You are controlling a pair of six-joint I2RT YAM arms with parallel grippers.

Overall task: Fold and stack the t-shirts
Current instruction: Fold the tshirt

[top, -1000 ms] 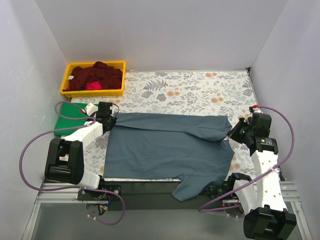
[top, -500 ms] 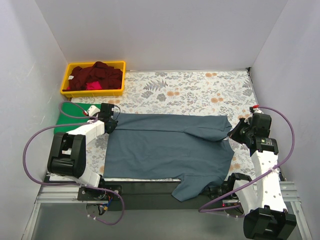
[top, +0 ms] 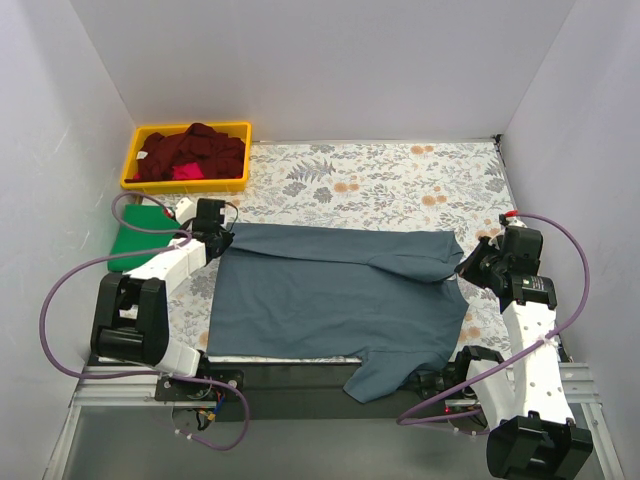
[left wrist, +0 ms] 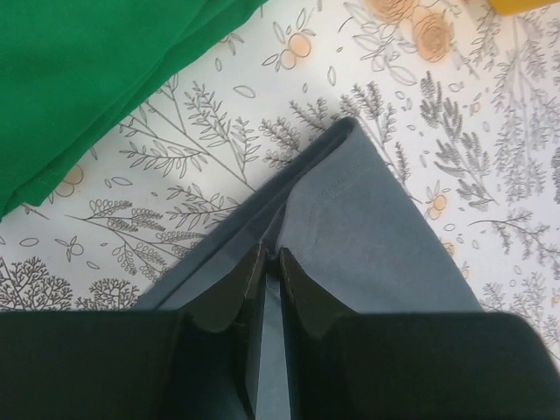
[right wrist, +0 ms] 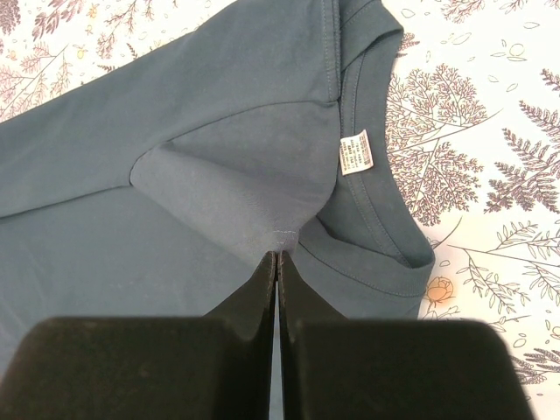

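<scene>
You've got the slate-blue t-shirt [top: 340, 290] flat mid-worktop [top: 400, 185], long axis 9-to-3, your right jaws clenched on cloth beside the collar at its 3 o'clock end, left jaws barely parted over the 9 o'clock corner, holding or released can't tell.

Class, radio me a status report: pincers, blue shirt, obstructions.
Right pincer shut on slate-blue t-shirt near collar. Left pincer a slit apart at hem end, grip unclear. Far edge folded over; nothing obstructing.

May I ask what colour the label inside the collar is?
The slate-blue t-shirt has a small white cloth label; right wrist view shows it best.
</scene>
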